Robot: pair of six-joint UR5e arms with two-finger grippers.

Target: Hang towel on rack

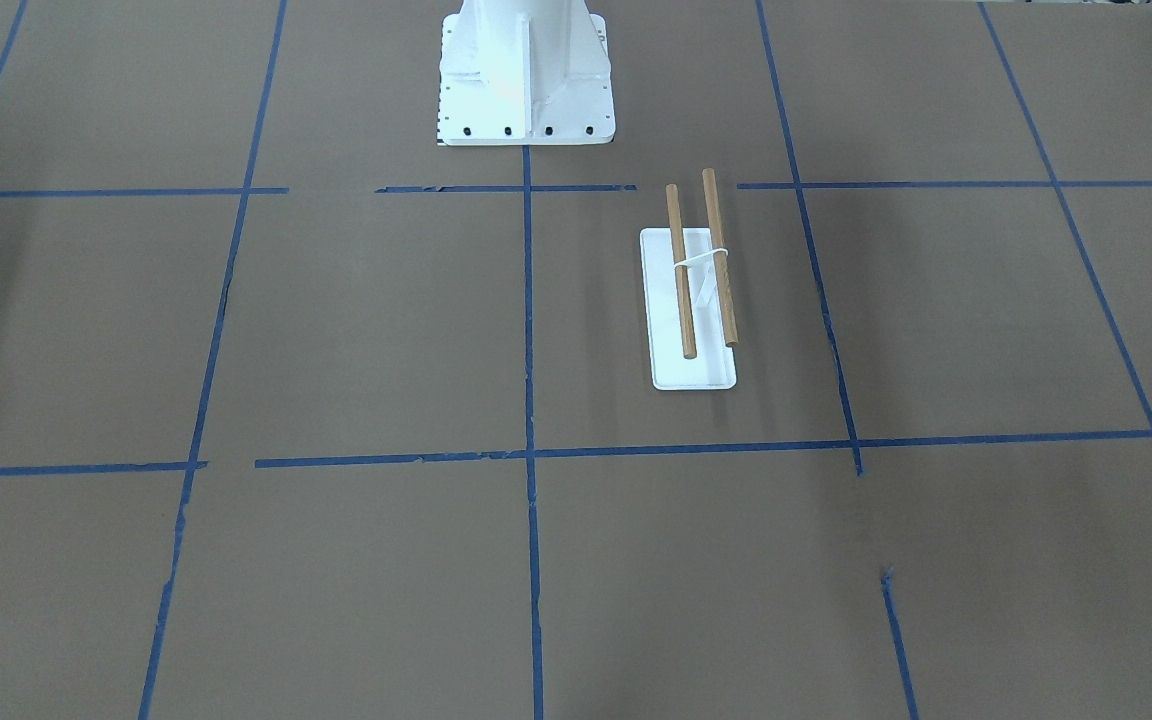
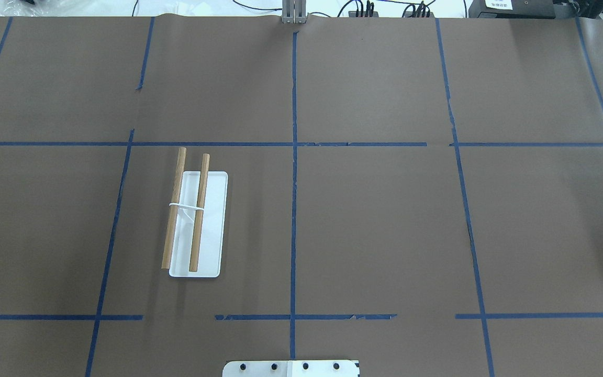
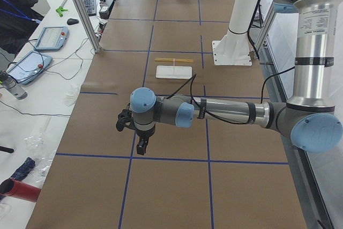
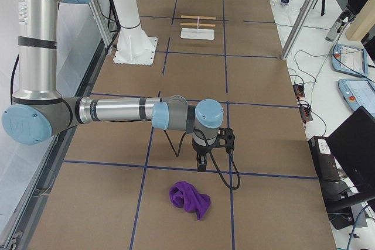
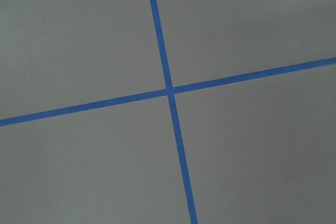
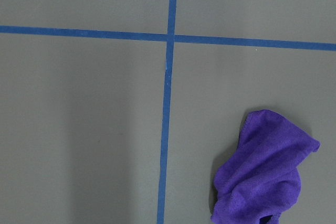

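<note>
The rack (image 2: 212,220) has two brown dowels on a white support and a flat white base. It stands on the brown table on my left side, and also shows in the front view (image 1: 693,370) and both side views (image 3: 174,72) (image 4: 197,33). The purple towel (image 4: 189,198) lies crumpled on the table at my far right end, and at the lower right of the right wrist view (image 6: 262,169). My right gripper (image 4: 201,165) hangs just beside it, pointing down. My left gripper (image 3: 140,146) hangs over the left end. I cannot tell whether either is open.
The white bolted robot pedestal (image 1: 526,70) stands at the table's robot side. Blue tape lines (image 5: 168,90) mark a grid on the table. Aluminium posts (image 4: 304,10), tablets (image 3: 51,37) and cables lie along the operators' side. A person (image 3: 13,9) sits there.
</note>
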